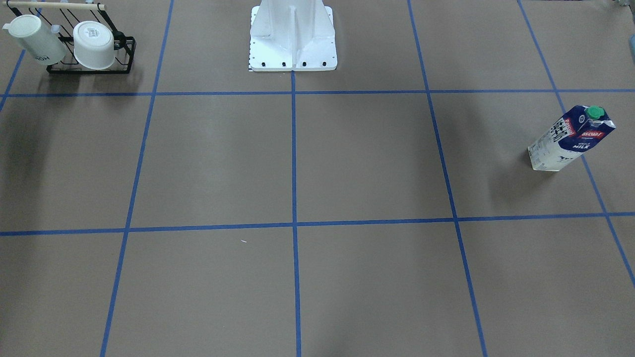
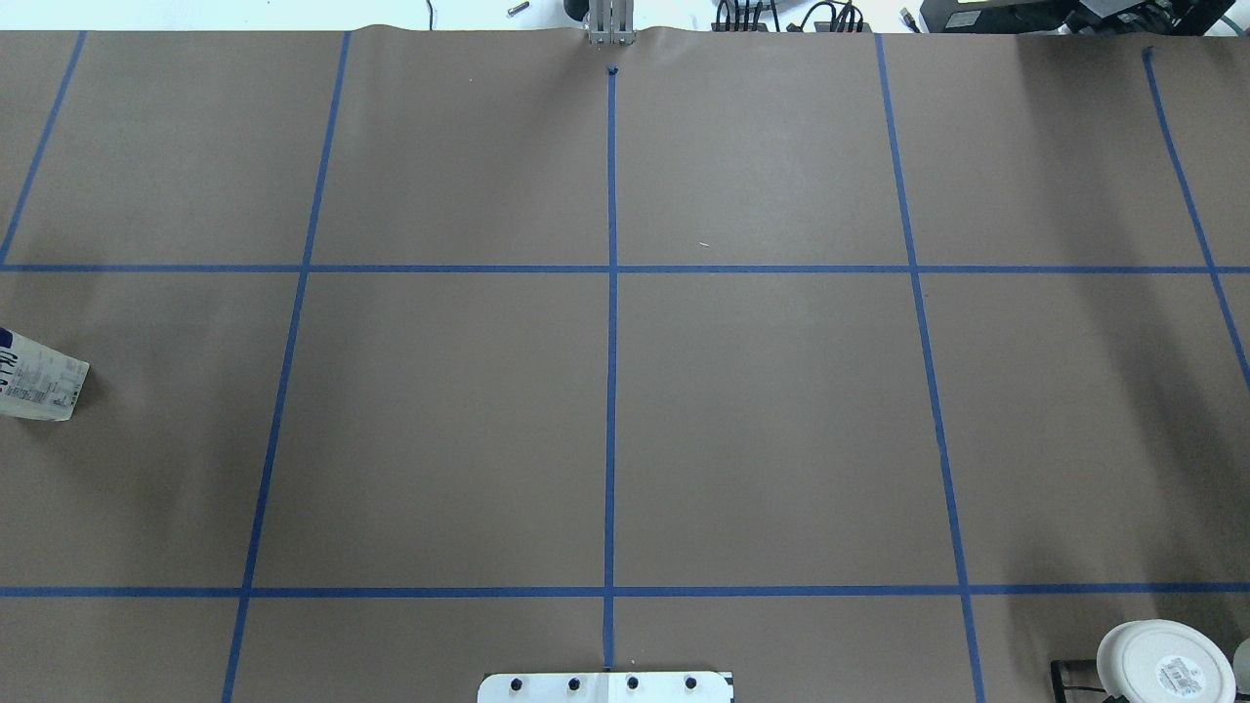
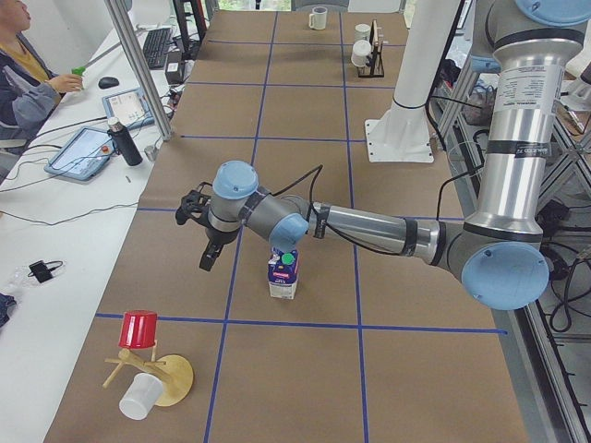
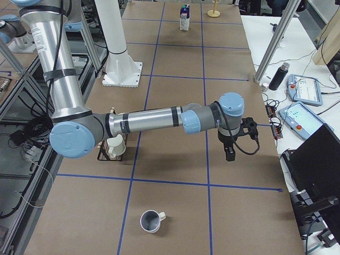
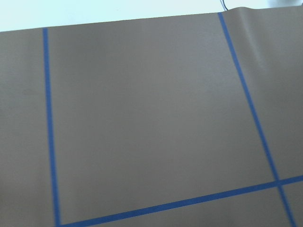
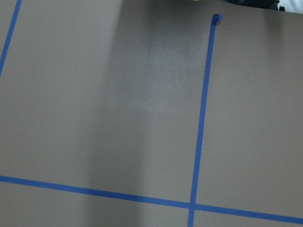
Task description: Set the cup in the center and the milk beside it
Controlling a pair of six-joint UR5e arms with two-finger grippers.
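Cup (image 4: 150, 221): upright at the table's (image 4: 175, 58) right end, not yet centred. Right pincer (image 4: 230, 155): hanging beyond it, wide open. Left pincer (image 3: 208, 260): likewise, near the milk (image 4: 184, 17), upright far left, we judge within its reach.

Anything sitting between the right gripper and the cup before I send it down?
Nothing but bare brown paper and blue tape lines between the right gripper and the cup, as the exterior right view shows.

Wire rack (image 1: 99, 71) holds lettered mug (image 1: 34, 39), stamped-base cup (image 1: 94, 45); red cup (image 3: 138, 329) atop wooden stand (image 3: 174, 380).
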